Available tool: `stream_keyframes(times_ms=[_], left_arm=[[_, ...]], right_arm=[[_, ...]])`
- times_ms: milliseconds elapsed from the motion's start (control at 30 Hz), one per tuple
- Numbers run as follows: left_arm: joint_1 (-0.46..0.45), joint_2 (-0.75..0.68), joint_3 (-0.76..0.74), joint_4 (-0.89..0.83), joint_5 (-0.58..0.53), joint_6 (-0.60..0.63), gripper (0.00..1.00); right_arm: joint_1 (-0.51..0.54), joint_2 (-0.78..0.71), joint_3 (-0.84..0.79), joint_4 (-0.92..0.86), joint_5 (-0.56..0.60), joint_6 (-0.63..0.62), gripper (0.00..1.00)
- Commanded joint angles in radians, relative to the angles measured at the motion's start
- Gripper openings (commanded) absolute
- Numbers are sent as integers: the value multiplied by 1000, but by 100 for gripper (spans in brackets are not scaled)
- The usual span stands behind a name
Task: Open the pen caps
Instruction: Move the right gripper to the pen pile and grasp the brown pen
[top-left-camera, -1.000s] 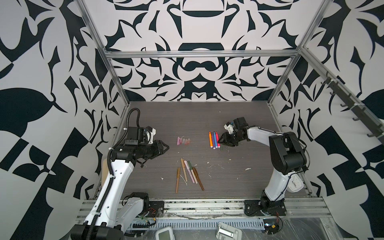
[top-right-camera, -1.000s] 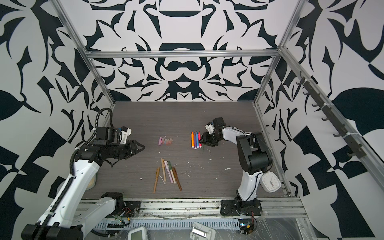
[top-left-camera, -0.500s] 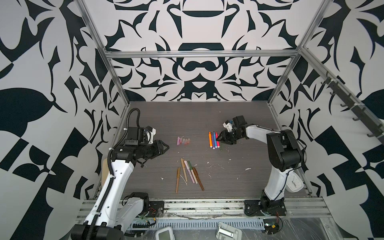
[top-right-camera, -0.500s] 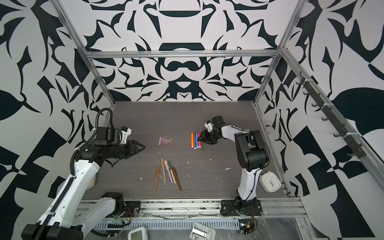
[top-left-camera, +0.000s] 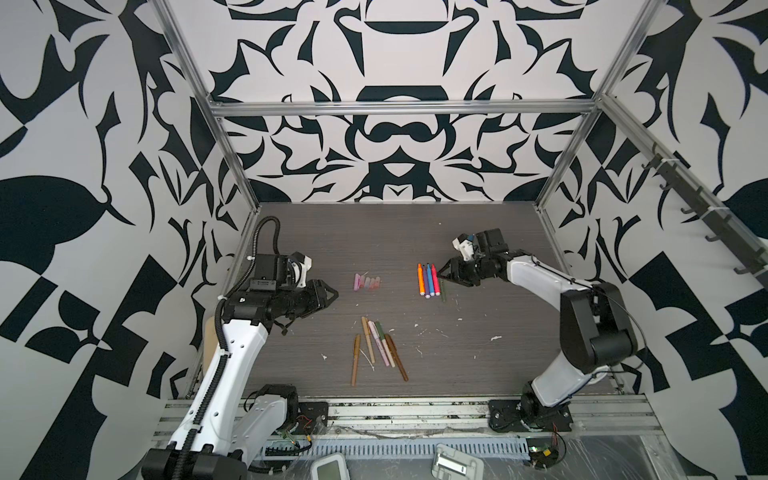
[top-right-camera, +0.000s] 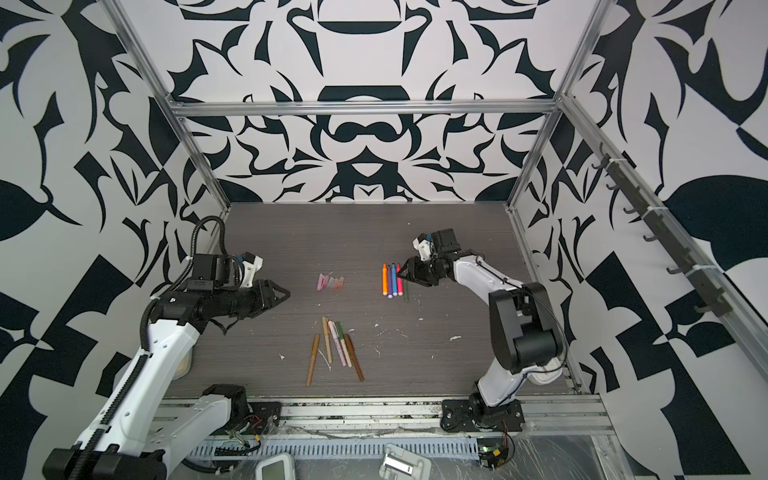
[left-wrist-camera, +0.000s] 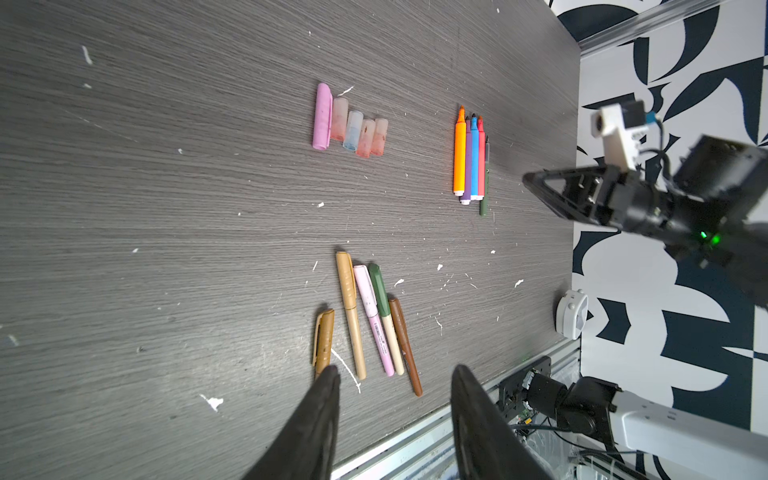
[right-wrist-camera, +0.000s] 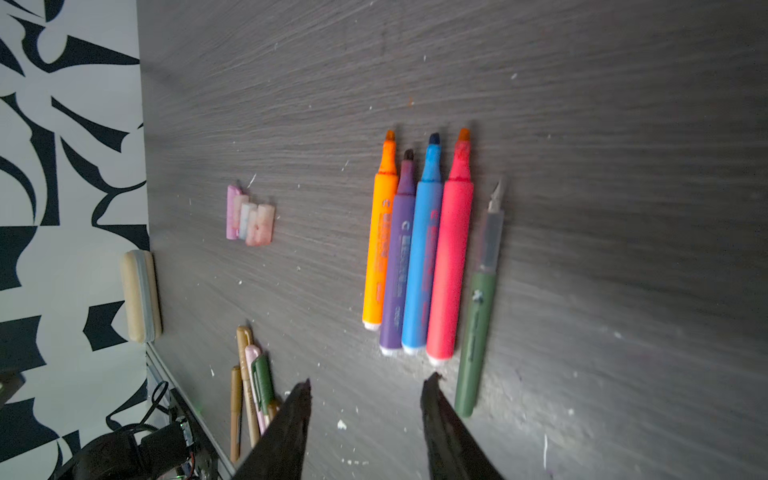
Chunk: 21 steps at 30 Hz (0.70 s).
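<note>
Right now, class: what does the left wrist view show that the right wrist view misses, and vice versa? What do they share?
Left wrist only: the right gripper and a white round device. Right wrist only: a cream block. Both: the loose pen caps, four bright uncapped markers and the olive pen beside them.

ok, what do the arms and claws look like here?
The left arm and right arm have white shell links with black joint housings. The left claw and right claw are black with triangular open-frame fingers. A black corrugated hose runs along the left arm; a thin black cable along the right.
</note>
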<state>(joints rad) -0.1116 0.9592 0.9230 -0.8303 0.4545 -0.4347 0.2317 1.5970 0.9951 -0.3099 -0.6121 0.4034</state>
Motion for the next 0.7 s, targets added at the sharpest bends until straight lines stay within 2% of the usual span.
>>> stream_keyframes(times_ms=[0, 133, 300, 367, 500, 567, 667], left_arm=[[0, -7, -18, -7, -6, -5, 46], [0, -5, -19, -2, -2, -6, 46], [0, 6, -24, 0, -20, -13, 46], [0, 13, -24, -1, -13, -13, 46], [0, -15, -22, 0, 21, -3, 46], [-1, -49, -30, 11, 12, -10, 47], [0, -85, -33, 11, -21, -21, 48]], right_arm=[[32, -112, -113, -6, 21, 45, 45], [196, -231, -243, 49, 106, 138, 44], [527, -289, -315, 126, 310, 280, 44], [620, -295, -337, 160, 379, 325, 43], [737, -294, -357, 180, 472, 400, 42], [766, -281, -339, 164, 481, 421, 41], [823, -236, -279, 88, 560, 424, 40]])
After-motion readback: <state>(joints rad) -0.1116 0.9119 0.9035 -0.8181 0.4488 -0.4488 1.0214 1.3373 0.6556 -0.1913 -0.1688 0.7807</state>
